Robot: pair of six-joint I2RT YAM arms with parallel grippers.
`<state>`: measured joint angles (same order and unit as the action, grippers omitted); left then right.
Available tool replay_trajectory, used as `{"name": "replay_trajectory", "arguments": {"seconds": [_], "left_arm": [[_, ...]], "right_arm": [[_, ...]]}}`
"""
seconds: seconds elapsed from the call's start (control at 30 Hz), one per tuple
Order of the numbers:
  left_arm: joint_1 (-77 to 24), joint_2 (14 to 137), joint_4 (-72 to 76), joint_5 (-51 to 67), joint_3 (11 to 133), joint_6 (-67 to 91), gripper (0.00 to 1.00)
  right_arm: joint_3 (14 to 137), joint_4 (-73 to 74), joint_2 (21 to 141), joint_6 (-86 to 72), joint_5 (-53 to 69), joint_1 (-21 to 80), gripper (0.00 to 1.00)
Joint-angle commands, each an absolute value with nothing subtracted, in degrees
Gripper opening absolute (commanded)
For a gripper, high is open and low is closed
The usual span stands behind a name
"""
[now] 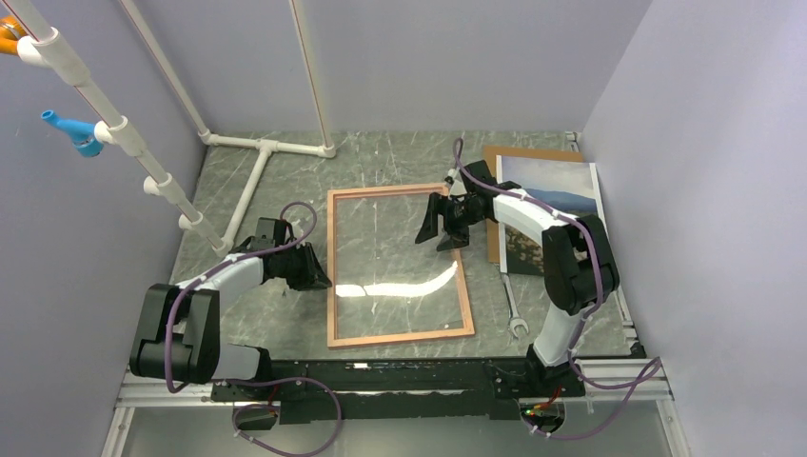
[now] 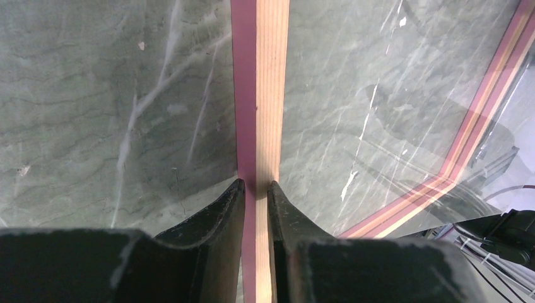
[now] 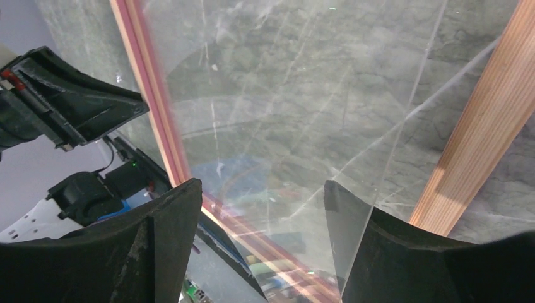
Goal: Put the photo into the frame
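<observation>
Left fingers (image 2: 238,197) pinch left rail of pinkish wood frame (image 1: 400,337) | right fingers (image 1: 433,224) wide, empty | landscape photo (image 1: 557,181) right of them, lengthwise near-far

The frame (image 1: 331,271) is pinkish wood, the table (image 1: 285,181) veined grey-green.

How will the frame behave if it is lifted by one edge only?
Probably stiff: the frame has straight wooden rails. Likely fragile and rather heavy for its thinness, since a glossy pane reflects light. It may tilt or slip, because the left claw pinches only one narrow rail.
</observation>
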<state>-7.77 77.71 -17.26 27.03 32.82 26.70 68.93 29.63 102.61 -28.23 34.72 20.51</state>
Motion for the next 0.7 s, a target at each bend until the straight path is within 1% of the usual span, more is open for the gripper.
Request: {"name": "replay_trajectory", "arguments": {"seconds": [0.0,0.17,0.47,0.67], "left_arm": [[-8.6,79.8,-18.2,22.9,31.9,25.0,0.24],[-8.7,79.8,-18.3,22.9,31.8,25.0,0.23],[-8.8,79.7,-18.5,22.6,31.8,25.0,0.23],[-8.9,79.9,-18.5,22.5,31.8,24.9,0.23]], "right_arm": [[68.8,29.9,103.1,-26.4,31.6,21.2,0.74],[69.6,30.5,103.5,-25.4,28.7,22.1,0.77],[72.2,35.1,103.3,-24.1,18.1,23.8,0.87],[72.5,36.3,103.2,-24.1,15.6,24.3,0.89]]}}
